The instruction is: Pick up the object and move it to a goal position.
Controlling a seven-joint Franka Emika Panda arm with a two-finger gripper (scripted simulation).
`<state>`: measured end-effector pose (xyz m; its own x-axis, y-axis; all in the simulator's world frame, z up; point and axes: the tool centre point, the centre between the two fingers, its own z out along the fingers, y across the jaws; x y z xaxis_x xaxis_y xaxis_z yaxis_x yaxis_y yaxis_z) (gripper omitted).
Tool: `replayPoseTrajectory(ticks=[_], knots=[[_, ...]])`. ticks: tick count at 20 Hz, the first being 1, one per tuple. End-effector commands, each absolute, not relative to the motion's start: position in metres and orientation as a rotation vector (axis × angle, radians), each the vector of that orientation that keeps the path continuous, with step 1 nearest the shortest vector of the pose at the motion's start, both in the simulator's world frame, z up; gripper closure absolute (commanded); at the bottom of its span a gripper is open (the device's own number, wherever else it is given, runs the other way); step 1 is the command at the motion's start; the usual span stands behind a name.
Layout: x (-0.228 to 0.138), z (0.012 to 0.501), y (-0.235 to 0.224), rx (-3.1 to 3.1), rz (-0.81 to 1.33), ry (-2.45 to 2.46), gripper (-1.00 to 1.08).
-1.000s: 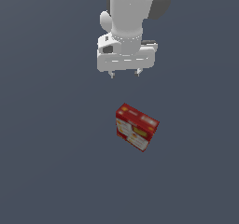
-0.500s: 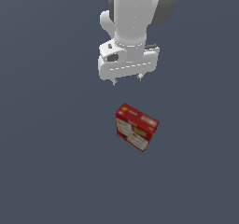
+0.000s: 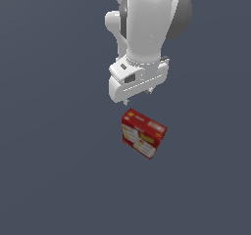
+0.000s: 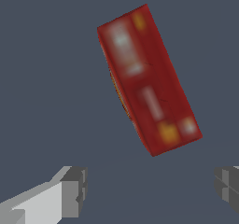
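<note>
White two-finger tool (image 3: 138,97) on white arm hangs above plain dark grey tabletop (image 3: 54,170), fingers (image 4: 74,190) spread wide, nothing between them. Red rectangular cardboard cracker box (image 3: 143,133) stands on tabletop just below tool, apart from it. Exterior view: long axis runs diagonally, down toward exterior view's right. Front face: yellow-orange cracker pictures, white label panels. Top face in wrist view (image 4: 147,78): white and yellow patches. Text blurred, unreadable.
</note>
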<state>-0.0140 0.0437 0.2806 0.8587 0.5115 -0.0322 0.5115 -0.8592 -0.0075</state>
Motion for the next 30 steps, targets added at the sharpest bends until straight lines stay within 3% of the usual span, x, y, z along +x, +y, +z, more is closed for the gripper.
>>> replayPoseTrajectory(ticks=[1,15,30], knots=[[-0.002,0.275,0.048,2.994,-0.044,0.944,-0.92],[0.043,0.247,0.066,2.820,-0.006,1.384,-0.92],[0.049,0.230,0.069,2.790,-0.001,1.444,-0.92]])
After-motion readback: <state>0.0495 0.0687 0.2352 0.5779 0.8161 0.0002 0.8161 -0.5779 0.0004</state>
